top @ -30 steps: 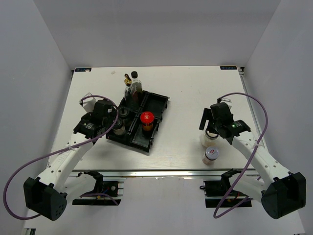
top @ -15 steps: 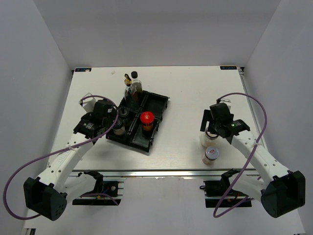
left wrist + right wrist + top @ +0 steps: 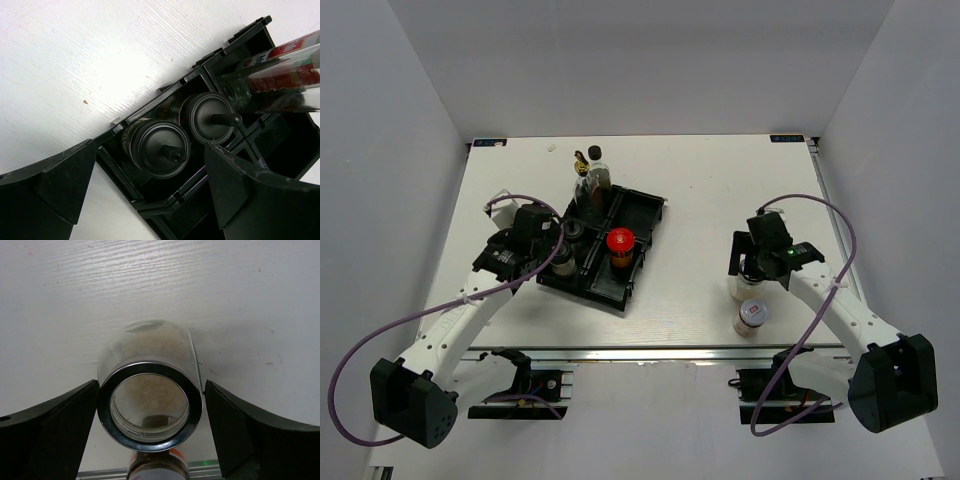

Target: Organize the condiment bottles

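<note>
Two black-capped bottles (image 3: pixel 158 148) sit side by side in the tray (image 3: pixel 250 34), middle left of the top view, under the wide-open left pincer (image 3: pixel 150 155). Lower right, the right pincer (image 3: pixel 751 264) gapes wide around a silver-lidded jar (image 3: pixel 149 390) on the tabletop (image 3: pixel 700 180), ready to squeeze it.

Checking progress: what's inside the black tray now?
Two black-capped bottles share one compartment, a red-lidded jar sits in another, two tall clear bottles in a third; the fourth looks empty. The floors beneath them are covered.

Tray (image 3: pixel 645 212) left of table (image 3: pixel 710 170) centre; capped bottles (image 3: pixel 160 147) side by side in one compartment. Two jars (image 3: pixel 753 313) right front.
</note>
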You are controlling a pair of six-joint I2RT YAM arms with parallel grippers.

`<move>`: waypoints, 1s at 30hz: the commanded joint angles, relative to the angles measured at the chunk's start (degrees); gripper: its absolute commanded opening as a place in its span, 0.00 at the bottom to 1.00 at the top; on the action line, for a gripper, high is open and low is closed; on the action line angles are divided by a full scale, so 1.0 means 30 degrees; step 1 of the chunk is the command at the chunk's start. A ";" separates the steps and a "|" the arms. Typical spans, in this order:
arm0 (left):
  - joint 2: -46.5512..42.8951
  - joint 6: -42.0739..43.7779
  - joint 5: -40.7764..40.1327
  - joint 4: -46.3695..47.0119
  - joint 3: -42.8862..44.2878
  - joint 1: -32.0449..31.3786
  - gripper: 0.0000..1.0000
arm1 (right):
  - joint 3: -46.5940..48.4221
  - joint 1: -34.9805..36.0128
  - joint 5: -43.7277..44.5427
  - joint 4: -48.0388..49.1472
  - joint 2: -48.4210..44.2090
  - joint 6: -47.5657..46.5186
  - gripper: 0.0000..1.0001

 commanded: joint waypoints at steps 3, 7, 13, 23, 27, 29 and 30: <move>-0.0052 0.0178 -0.0024 0.0318 0.0049 -0.0036 0.98 | -0.0255 -0.0229 -0.0762 0.0653 -0.0044 -0.0302 0.86; -0.0081 0.0177 -0.0024 0.0318 0.0020 -0.0036 0.98 | -0.0051 -0.0200 -0.0793 0.0741 -0.0132 -0.0448 0.63; -0.0110 0.0236 -0.0083 0.0201 0.0020 -0.0066 0.98 | 0.0800 -0.0200 -0.1203 0.0829 0.0044 -0.0595 0.20; -0.0257 0.0236 -0.0112 0.0347 -0.0010 -0.0036 0.98 | 0.6244 0.0911 -0.4132 0.3784 0.1825 -0.1094 0.05; -0.0315 0.0177 -0.0141 0.0201 0.0049 -0.0036 0.98 | 0.9114 0.2638 -0.3402 0.4957 0.4257 -0.0187 0.03; -0.0432 0.0061 -0.0171 0.0201 -0.0068 -0.0065 0.98 | 1.0518 0.2905 -0.2906 0.5368 0.5776 0.1357 0.03; -0.0491 0.0031 -0.0113 0.0288 -0.0185 -0.0037 0.98 | 1.0961 0.3138 -0.2728 0.5515 0.6250 0.1832 0.03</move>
